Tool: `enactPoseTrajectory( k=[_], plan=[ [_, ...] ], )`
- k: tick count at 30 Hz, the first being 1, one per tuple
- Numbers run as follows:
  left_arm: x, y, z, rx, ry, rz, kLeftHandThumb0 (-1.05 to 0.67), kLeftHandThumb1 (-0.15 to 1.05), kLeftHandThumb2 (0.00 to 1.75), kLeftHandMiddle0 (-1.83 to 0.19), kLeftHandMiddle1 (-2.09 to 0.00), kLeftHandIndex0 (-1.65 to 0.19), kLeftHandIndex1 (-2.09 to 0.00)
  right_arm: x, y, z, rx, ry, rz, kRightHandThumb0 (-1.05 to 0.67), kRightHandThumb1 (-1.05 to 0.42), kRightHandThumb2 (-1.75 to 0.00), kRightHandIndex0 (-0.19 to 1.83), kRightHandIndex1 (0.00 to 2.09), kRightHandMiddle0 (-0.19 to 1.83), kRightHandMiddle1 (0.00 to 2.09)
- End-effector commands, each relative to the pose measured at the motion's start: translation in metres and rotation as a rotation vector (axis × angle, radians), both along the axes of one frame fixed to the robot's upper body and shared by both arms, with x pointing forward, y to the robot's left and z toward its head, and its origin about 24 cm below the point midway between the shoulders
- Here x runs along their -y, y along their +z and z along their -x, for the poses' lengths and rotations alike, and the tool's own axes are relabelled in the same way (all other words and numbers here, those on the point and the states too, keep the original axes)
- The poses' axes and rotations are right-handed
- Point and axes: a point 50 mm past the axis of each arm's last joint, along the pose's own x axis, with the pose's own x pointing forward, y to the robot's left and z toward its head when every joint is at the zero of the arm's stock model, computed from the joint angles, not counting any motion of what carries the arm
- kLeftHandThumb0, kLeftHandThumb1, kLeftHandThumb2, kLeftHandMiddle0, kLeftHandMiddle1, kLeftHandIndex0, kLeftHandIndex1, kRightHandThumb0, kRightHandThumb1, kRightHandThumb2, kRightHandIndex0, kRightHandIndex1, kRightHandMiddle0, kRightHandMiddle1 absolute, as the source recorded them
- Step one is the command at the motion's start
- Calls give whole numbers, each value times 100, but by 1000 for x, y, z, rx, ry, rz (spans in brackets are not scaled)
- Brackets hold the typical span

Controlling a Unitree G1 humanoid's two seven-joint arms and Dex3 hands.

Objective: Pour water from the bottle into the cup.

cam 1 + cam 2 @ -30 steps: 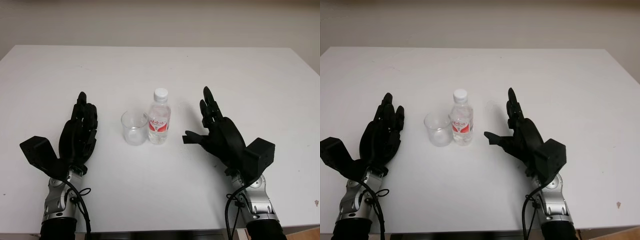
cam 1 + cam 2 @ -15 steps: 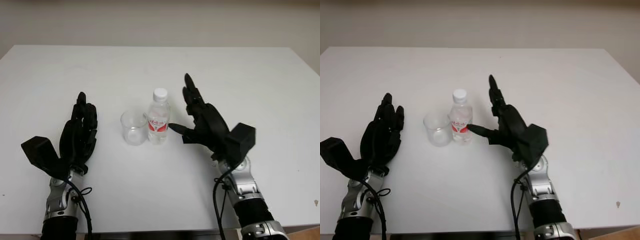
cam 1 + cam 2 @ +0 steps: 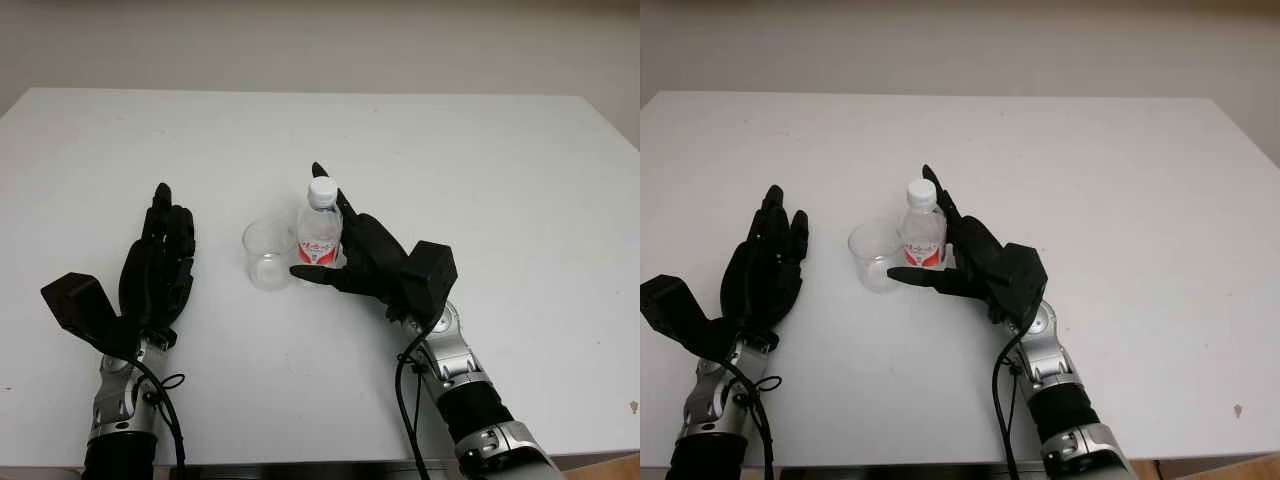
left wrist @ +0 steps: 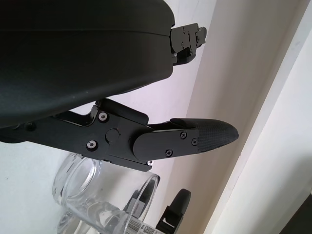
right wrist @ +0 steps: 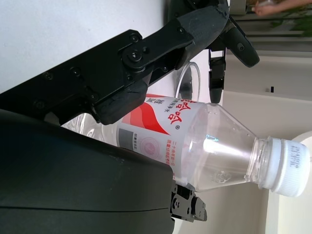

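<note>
One bottle [image 3: 320, 235], clear, white-capped, red label, stands upright near the middle of the white table [image 3: 500, 170]. Clear cup [image 3: 268, 255] just beside the bottle, on its left, upright. Right hand [image 3: 345, 255] wraps the bottle from its right, thumb in front of the label, fingers behind; the hand is still open, not yet grasping it. Left hand [image 3: 160, 265] open, well left of the cup, holding nothing.

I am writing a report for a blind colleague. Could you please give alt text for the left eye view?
The right hand reaches around a capped water bottle standing upright on a white table, fingers on both sides of it. A clear cup stands just beside the bottle, and the left hand, open, is further out beyond the cup.
</note>
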Motion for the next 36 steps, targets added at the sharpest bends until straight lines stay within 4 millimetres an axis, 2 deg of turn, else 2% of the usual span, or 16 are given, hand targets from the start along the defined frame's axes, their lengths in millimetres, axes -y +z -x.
enactPoseTrajectory(
  k=[1,8,11,12,13,14,15,16,18,20,21,22,23,29,33,36],
  plan=[
    [-1,2,0,14,5,-3,-69,105,44,15,-6,15,-5,-6,4,-2,11,18,0,-98,-83,-5,-19,0,-19,0],
    [-1,2,1,13,5,4,-69,105,44,15,-5,16,-5,-7,4,-2,13,-46,-85,-87,-80,-5,-19,0,-19,0],
    [-1,2,1,14,5,5,-68,105,44,15,-5,16,-5,-8,4,-2,47,-120,-88,-82,-82,-6,-12,4,-7,7],
    [-1,2,1,14,7,5,-68,105,44,15,-6,15,-6,-8,5,-1,52,-139,-95,-76,-83,-6,-7,19,-8,38],
    [-1,2,1,14,5,3,-68,105,43,14,-6,15,-6,-8,5,-1,61,-156,-104,-68,-83,-5,-10,78,-15,100],
    [-1,2,1,14,4,1,-69,105,43,15,-6,15,-6,-8,5,0,67,-166,-111,-63,-84,-6,-10,136,-16,152],
    [-1,2,1,15,4,-2,-69,105,43,15,-6,15,-6,-8,5,0,72,-174,-112,-60,-85,-6,-12,169,-18,180],
    [-1,2,1,15,3,2,-69,105,44,15,-5,15,-6,-8,5,0,69,-179,-117,-57,-86,-6,0,193,-5,197],
    [0,2,1,17,4,3,-68,105,44,15,-5,15,-5,-8,5,0,66,-185,-124,-56,-89,-6,30,205,20,206],
    [0,2,1,20,4,-5,-69,105,44,15,-5,16,-5,-8,5,0,87,-193,-95,-56,-96,-7,86,209,57,209],
    [0,2,0,20,5,-6,-69,105,45,15,-5,16,-5,-8,6,1,101,-195,-73,-56,-97,-7,98,209,65,209],
    [0,2,0,20,5,-5,-69,105,45,15,-5,16,-5,-7,6,1,111,-197,-55,-54,-101,-8,119,209,83,209],
    [0,2,0,20,5,-3,-69,105,45,15,-5,16,-5,-7,6,1,116,-198,-46,-54,-103,-8,128,209,92,209],
    [0,3,-1,17,3,-1,-69,105,45,15,-5,15,-5,-7,8,1,152,-197,-7,-46,-105,-15,162,209,135,209],
    [0,3,-1,18,3,3,-69,105,44,15,-5,15,-5,-7,9,1,173,-190,12,-43,-105,-19,178,209,151,209],
    [-1,3,-1,20,3,-6,-69,105,44,15,-5,16,-5,-7,10,1,179,-189,17,-42,-105,-20,183,209,155,209]
  ],
)
